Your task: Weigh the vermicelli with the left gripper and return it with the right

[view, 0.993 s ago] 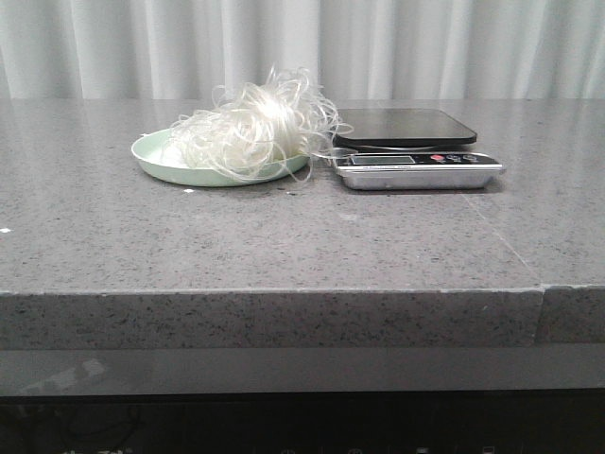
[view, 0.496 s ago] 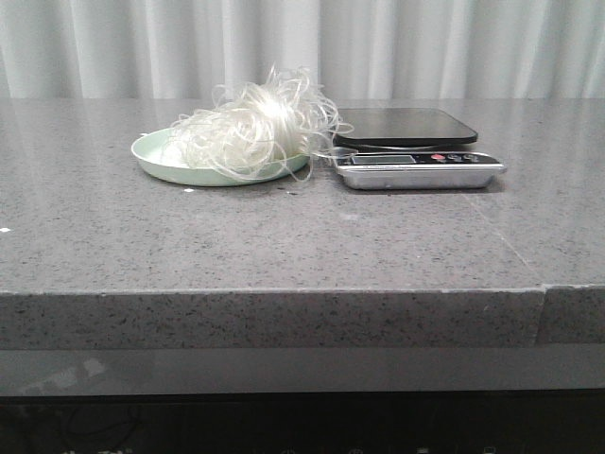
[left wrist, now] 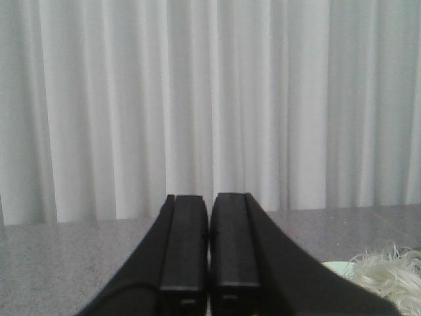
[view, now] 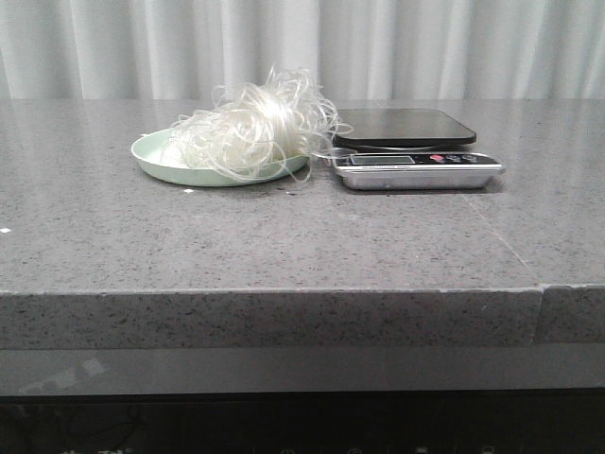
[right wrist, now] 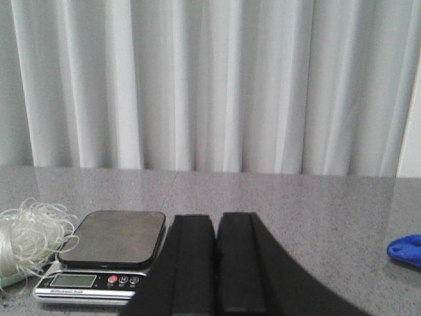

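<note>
The vermicelli is a fluffy white tangle heaped on a pale green plate on the grey stone table. Its right strands reach the scale, a dark weighing pad with a silver display strip. Neither gripper shows in the front view. In the left wrist view my left gripper is shut and empty, with the vermicelli off to one side. In the right wrist view my right gripper is shut and empty, with the scale and the vermicelli beside it.
A white curtain hangs behind the table. The table's front edge runs across the front view. A blue object lies on the table at the edge of the right wrist view.
</note>
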